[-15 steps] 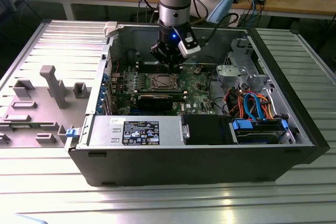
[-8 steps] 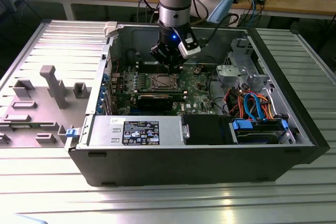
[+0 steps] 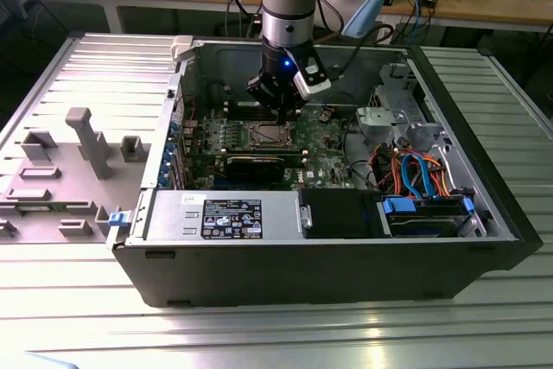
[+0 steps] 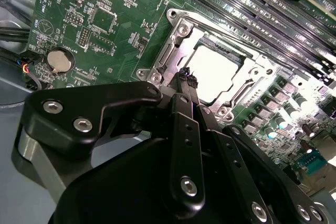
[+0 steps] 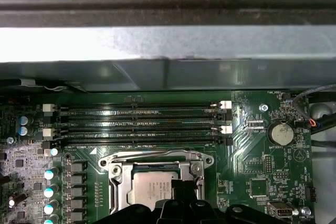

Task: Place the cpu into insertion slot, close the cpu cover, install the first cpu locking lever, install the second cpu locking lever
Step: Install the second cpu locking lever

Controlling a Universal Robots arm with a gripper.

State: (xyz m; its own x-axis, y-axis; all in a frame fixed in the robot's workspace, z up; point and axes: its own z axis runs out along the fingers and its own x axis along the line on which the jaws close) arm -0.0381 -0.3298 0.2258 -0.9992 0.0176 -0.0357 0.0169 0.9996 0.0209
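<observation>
Hovering just above the socket [image 4: 210, 61] with fingers together and empty, the gripper [image 4: 187, 77] faces the cpu [image 4: 218, 72] already seated under the closed cover [image 4: 173, 56], so pressing each lever squarely seems wise.

An open computer case [image 3: 164, 252] lay on a ribbed metal table [image 3: 259, 334]. A power supply [image 3: 220, 218] sat along its near wall, with orange and blue cables [image 3: 415, 170] toward the exterior view's right. Long black memory slots [image 5: 139, 124] ran across the green circuit board [image 5: 262, 161] near a coin battery [image 5: 280, 133].
</observation>
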